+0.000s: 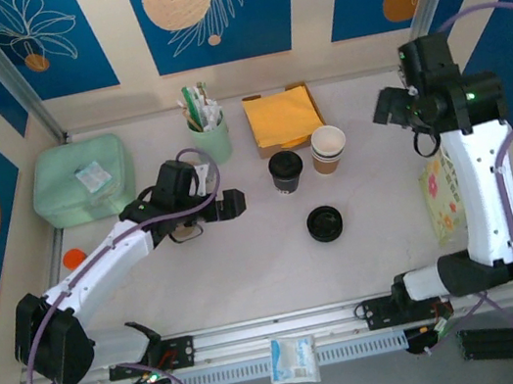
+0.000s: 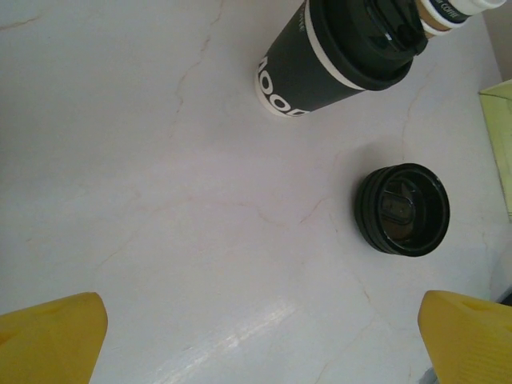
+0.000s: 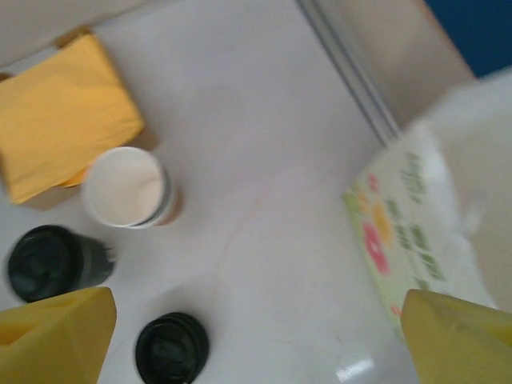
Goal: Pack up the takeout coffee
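Overhead, boxed in by cream walls (image 1: 115, 38) with blue leaf-print panels; below, pale veined table (image 1: 251, 272), glossy under the lights. Mint pouch (image 1: 81, 180) at the far left corner, floral bag (image 1: 441, 194) along the right edge, yellow napkins (image 1: 283, 116) by the far edge. Both empty: left gripper (image 2: 262, 320) low over mid-table, jaws wide apart; right gripper (image 3: 258, 320) raised, jaws likewise apart. Upright just front of the napkins, takeout coffee (image 1: 330, 149), beside a black lidded cup (image 1: 286, 171); nearer, black lids (image 1: 325, 224)
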Controlling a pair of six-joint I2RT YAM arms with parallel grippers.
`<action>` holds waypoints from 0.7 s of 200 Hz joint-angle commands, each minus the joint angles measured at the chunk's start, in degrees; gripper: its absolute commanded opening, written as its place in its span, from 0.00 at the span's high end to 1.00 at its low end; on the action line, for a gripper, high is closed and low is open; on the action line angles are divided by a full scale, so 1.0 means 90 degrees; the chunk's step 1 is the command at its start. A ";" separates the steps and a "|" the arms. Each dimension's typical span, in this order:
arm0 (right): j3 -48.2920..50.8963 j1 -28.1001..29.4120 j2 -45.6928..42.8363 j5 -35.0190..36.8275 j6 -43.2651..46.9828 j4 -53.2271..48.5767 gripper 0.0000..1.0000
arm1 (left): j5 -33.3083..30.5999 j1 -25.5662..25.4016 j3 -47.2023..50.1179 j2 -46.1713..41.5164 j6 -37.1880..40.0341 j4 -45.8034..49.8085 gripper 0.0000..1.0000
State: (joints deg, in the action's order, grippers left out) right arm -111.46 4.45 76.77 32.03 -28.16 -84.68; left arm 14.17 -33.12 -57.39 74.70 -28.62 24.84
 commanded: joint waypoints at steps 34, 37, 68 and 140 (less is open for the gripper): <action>0.1192 -0.0912 -0.0467 0.0259 -0.0418 0.0125 0.07 | 0.0279 0.0017 -0.0191 -0.0028 0.0065 -0.0116 0.01; 0.1231 -0.0950 -0.0473 0.0259 -0.0416 0.0146 0.07 | 0.0280 0.0018 -0.0195 -0.0023 0.0065 -0.0130 0.01; 0.1691 -0.1442 -0.0586 0.0045 -0.0208 0.0506 0.07 | 0.0290 0.0009 -0.0206 -0.0002 0.0056 -0.0152 0.01; 0.2089 -0.2037 -0.0658 -0.0746 0.0266 0.1328 0.89 | 0.0281 0.0009 -0.0225 0.0028 0.0015 -0.0182 0.01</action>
State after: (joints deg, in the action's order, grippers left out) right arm -92.64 -13.65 72.79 29.23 -27.05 -76.36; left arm 15.27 -33.12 -57.69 74.72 -28.62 24.38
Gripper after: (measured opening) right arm 0.349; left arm 0.994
